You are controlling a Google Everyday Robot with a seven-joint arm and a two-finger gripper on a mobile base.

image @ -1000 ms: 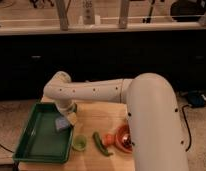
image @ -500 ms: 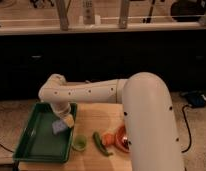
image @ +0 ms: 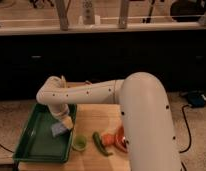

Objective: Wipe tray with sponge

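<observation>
**Tray (image: 36, 141) wipe: sponge (image: 59, 129) low at the right wall**

The white arm (image: 141, 115) fills the right foreground, reaches left across the table (image: 96, 116) and bends down over the tray. The tray lies on the table's left end, its long side running away from the camera. A bowl (image: 120, 139) stands to its right, and a cup (image: 79, 143) stands just beside its near right corner. The end effector (image: 66, 123) hangs just inside the tray's right rim, pressed together on the sponge. The sponge sits low over the tray floor by that wall, but I cannot tell whether it touches.

To wipe well, I judge the pad should first be pressed flat until it bears on the floor. It can then be drawn in long, overlapping strokes along the tray's length, working from the right wall towards the left. The pinch needs to stay firm so the sponge does not slip out. The wrist should clear the raised rim, because catching it could push the tray along the table. Strokes near the front corner should stay away from the cup.

No brand, label or writing can be read anywhere.
</observation>
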